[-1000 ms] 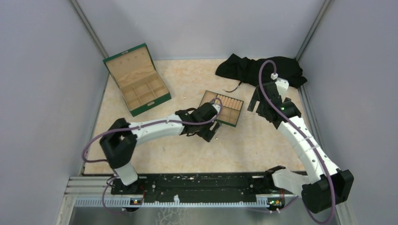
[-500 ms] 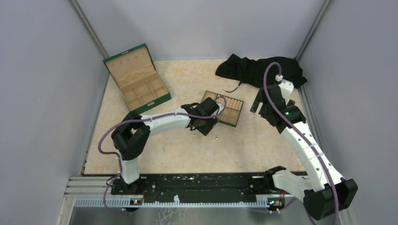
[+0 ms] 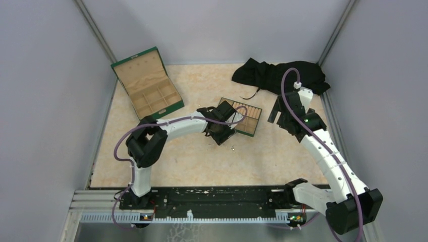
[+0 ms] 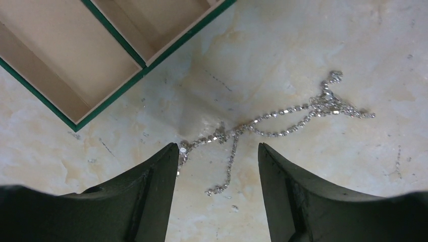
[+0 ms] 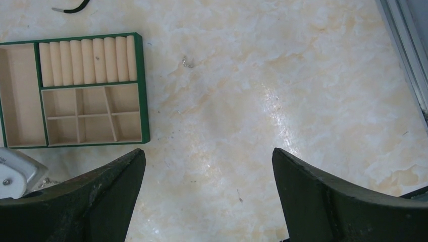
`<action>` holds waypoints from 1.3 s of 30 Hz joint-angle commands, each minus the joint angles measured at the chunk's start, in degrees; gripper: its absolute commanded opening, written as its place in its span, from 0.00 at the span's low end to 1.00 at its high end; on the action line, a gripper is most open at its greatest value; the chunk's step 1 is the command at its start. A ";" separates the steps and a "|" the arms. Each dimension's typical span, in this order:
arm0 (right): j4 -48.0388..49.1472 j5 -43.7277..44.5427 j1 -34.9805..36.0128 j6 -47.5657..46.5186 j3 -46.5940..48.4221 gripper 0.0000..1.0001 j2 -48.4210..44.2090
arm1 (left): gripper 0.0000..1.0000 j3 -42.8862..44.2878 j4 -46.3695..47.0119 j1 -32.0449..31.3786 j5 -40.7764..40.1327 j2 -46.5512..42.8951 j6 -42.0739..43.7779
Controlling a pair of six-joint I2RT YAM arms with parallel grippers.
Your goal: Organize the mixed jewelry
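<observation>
Swinging its elbow inward since the earlier frame, the left arm had brought the left gripper (image 4: 217, 151) low over the table (image 4: 303, 40), just off a corner of the tray (image 4: 108, 99). Its fingers stood apart, clamping nothing, with the silvery chain (image 4: 272, 118) lying on the table between and beyond them (one end just at a fingertip). The right gripper (image 5: 207, 156) hung spread wide beside the tray, with a tiny silvery piece (image 5: 188, 62) loose on the table nearby.

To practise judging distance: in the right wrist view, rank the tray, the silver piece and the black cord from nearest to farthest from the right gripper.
From the right gripper:
1. tray, left, its corner beside a finger.
2. silver piece, centre, farther up.
3. black cord, top left edge.
</observation>
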 commanded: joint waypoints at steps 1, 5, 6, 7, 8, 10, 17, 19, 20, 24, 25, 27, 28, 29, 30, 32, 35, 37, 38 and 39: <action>1.42 -0.36 -0.22 0.73 0.15 0.94 0.06 | 0.66 3.70 -2.97 0.68 1.62 3.59 1.71; 1.35 -0.47 -0.24 1.06 -0.32 0.94 0.06 | 0.65 3.46 -2.14 0.69 1.54 4.70 1.51; 1.33 -0.64 -0.23 1.15 -0.35 0.94 0.18 | 0.64 3.53 -1.87 0.69 1.58 4.75 1.44; 1.33 -0.76 -0.24 1.26 -0.46 0.94 0.10 | 0.64 3.57 -1.74 0.69 1.80 4.75 1.41; 1.33 -0.83 -0.24 1.35 -0.48 0.94 0.15 | 0.62 3.55 -1.71 0.69 1.96 4.83 1.40; 1.34 -0.80 -0.24 1.53 -0.68 0.94 0.24 | 0.58 3.55 -2.33 0.69 1.85 5.20 1.41; 1.33 -0.88 -0.24 1.71 -0.30 0.94 0.59 | 0.24 -0.22 -2.96 0.69 2.01 3.59 -0.21; 1.49 -0.77 -0.24 1.61 -0.25 0.94 0.60 | 0.11 -1.14 -2.95 0.69 2.14 3.42 -0.85; 1.54 -0.85 -0.24 1.52 -0.16 0.94 0.68 | 0.03 -1.42 -3.01 0.68 2.00 3.37 -1.42; 1.75 -0.88 -0.24 1.25 0.11 0.94 1.02 | 0.00 -2.09 -3.26 0.69 0.04 1.29 -3.67; 1.81 -0.82 -0.24 1.20 0.21 0.94 1.10 | 0.00 -2.16 -3.26 0.69 -0.67 0.16 -4.49; 1.92 -0.75 -0.24 1.15 0.43 0.94 1.11 | 0.00 -2.16 -2.93 0.69 -1.34 -2.57 -6.48; 2.00 -0.71 -0.19 1.12 0.40 0.94 1.10 | 0.00 -2.14 -2.56 0.69 -1.22 -4.22 -7.51; 2.03 -0.66 -0.23 1.08 0.44 0.94 1.14 | 0.00 -2.21 -2.10 0.69 -1.20 -5.55 -8.46; 2.09 -0.70 -0.23 1.08 0.42 0.94 1.13 | 0.00 -2.23 -1.54 0.69 -1.31 -7.04 -9.28; 2.18 -0.78 -0.24 1.12 0.33 0.93 1.21 | 0.00 -2.45 -0.30 0.75 -1.83 -9.36 -9.57; 2.41 -1.08 -0.20 1.01 0.32 0.93 1.33 | 0.00 -1.67 0.56 0.77 -2.16 -11.59 -11.71; 2.38 -1.30 -0.23 1.02 0.38 0.93 1.41 | 0.00 -0.45 0.33 0.91 -2.52 -12.24 -11.93; 2.45 -1.39 -0.22 1.03 0.35 0.93 1.39 | 0.00 0.35 0.08 0.94 -2.99 -12.29 -11.98; 2.53 -1.40 -0.24 0.98 0.33 0.93 1.32 | 0.00 1.17 -0.17 1.03 -3.37 -12.36 -12.04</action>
